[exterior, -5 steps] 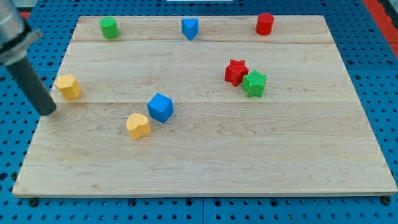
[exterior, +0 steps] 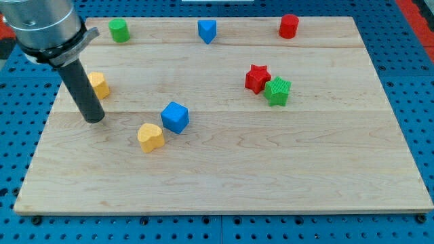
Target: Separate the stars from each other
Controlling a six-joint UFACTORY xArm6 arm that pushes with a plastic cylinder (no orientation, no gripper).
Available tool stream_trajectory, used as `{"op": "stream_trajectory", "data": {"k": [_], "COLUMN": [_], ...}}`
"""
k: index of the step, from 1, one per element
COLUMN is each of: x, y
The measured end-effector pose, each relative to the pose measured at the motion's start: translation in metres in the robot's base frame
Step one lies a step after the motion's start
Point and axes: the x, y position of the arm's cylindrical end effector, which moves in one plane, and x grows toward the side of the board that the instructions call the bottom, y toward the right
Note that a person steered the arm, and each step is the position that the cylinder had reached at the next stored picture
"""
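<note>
Grey metal collar, dark rod [exterior: 81, 88]

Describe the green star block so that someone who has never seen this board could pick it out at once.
Start at the pale wooden board and look to the view's right of its middle, where two star blocks sit touching. The green star block is the lower right one of the pair, against the red star block. The only other green piece, a green cylinder block, stands far off at the view's top left.

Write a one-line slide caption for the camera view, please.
My tip rests at the board's left, far from the touching red star and green star.
</note>
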Motion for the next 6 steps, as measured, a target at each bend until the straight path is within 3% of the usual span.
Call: {"op": "stream_trajectory", "data": {"k": [1,3,4,6], "x": [-0.004,-0.077,-0.085,-0.075], "y": [0.043,0.192,0.26,0.27]}}
